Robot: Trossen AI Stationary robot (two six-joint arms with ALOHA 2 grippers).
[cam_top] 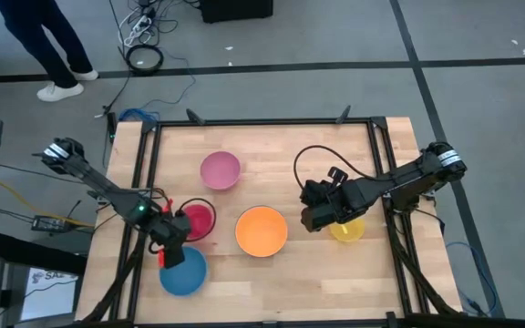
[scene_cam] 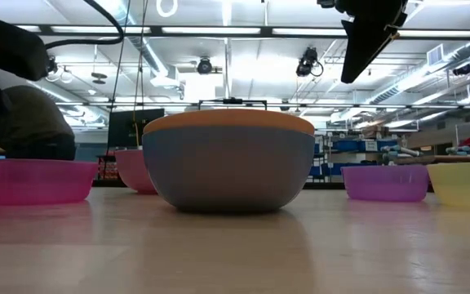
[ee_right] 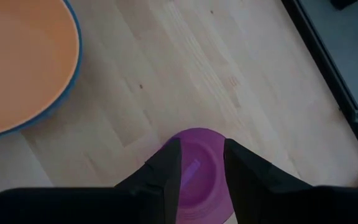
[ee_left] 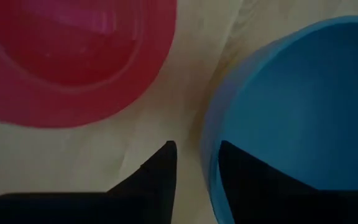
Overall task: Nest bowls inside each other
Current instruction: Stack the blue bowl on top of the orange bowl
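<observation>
My left gripper (ee_left: 194, 149) stands open at the table's near left, pointing down. One finger is inside the blue bowl (ee_left: 303, 106) and one outside its rim. The red bowl (cam_top: 196, 220) rests on the table just beyond it. My right gripper (ee_right: 197, 146) hangs open, high above the small purple bowl (ee_right: 197, 177). That bowl stands on the table (scene_cam: 384, 182) between the yellow bowl (cam_top: 349, 230) and the orange bowl (cam_top: 262, 231). The orange bowl sits inside another blue bowl (scene_cam: 227, 175). A pink bowl (cam_top: 220, 170) stands toward the far side.
Black frame rails (cam_top: 144, 182) run along the table's left, right and far edges. A black cable (cam_top: 310, 157) loops over the table behind my right arm. A person's legs (cam_top: 57, 50) show on the floor beyond the far left corner. Bare wood lies at the near right.
</observation>
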